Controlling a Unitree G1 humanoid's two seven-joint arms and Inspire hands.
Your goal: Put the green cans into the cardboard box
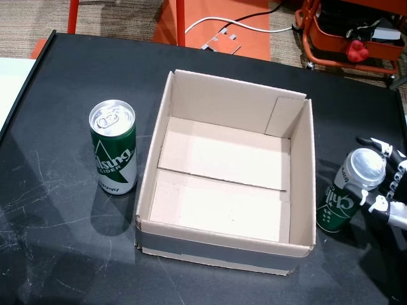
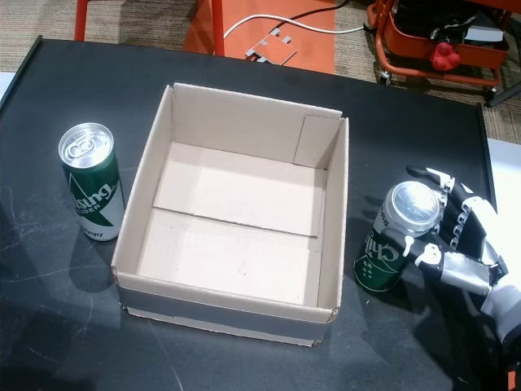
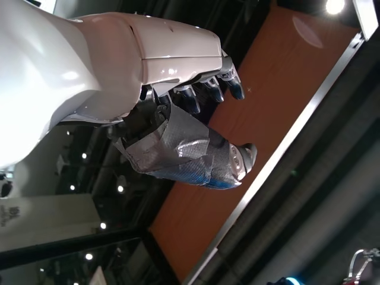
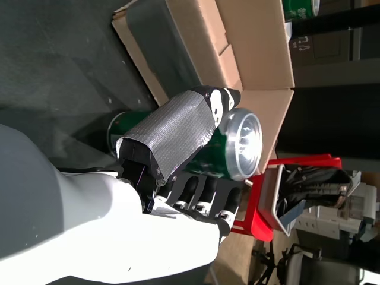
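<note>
An open cardboard box [image 1: 222, 255] [image 2: 224, 313] sits empty in the middle of the black table in both head views. One green can [image 1: 113, 149] [image 2: 91, 183] stands upright just left of the box, untouched. A second green can [image 1: 348, 194] [image 2: 392, 243] stands to the right of the box, leaning slightly. My right hand [image 1: 393, 190] [image 2: 462, 244] is wrapped around it, fingers behind and thumb in front. The right wrist view shows the thumb [image 4: 172, 133] lying across that can [image 4: 240, 148]. My left hand [image 3: 178, 136] appears only in the left wrist view, off the table, holding nothing.
The black table [image 1: 57, 241] reaches all around the box. Beyond its far edge stand an orange frame [image 1: 346, 38] with a red knob and a white cable [image 1: 222, 19] on the floor. A white surface borders the table's left edge.
</note>
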